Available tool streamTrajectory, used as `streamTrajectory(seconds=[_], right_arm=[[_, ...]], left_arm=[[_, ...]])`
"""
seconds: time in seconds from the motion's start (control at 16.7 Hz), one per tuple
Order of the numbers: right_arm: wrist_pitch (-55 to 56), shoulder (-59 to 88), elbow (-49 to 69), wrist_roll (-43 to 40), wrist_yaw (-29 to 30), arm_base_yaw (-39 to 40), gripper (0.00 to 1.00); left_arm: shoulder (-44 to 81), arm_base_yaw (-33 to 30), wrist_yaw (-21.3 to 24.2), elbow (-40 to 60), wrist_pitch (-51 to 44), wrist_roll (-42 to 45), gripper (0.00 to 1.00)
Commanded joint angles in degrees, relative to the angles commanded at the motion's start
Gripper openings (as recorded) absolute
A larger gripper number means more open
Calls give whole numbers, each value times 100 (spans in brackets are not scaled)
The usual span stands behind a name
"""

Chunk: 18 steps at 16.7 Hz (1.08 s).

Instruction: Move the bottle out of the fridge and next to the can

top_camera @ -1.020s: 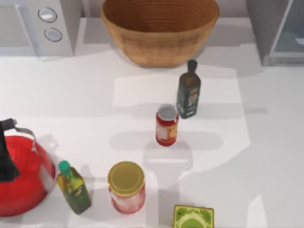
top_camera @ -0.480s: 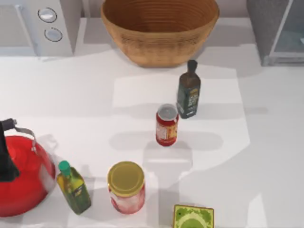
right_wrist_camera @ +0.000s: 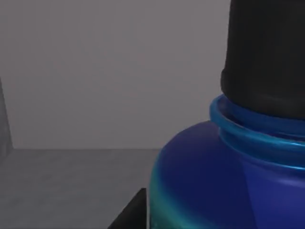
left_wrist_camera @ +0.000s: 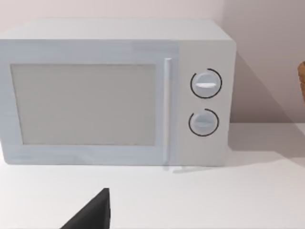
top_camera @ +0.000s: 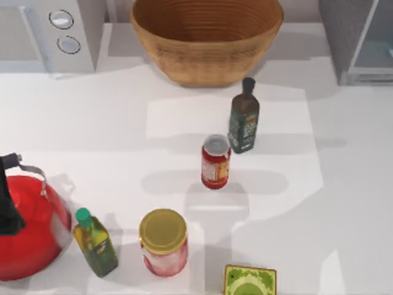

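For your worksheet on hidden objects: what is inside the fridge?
The right wrist view looks into the grey interior, where the bottle stands close up, blue with a black cap. Its lower body is out of frame. From above, the fridge hides its contents.

top view same as before, no visible change

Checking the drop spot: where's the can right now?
In the top view the can stands upright near the table's middle, just in front and left of the dark green bottle, with the yellow-lidded jar nearer the front.
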Motion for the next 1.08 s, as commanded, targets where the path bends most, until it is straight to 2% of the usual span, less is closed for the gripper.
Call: streamTrajectory(seconds=[0.6, 1.08], right_arm=[[-20, -33, 2, 9, 1, -20, 0], [-832, -719, 125, 16, -9, -19, 0]], left_arm=[[0, 0, 0, 0, 0, 0, 100], [0, 0, 0, 0, 0, 0, 100]])
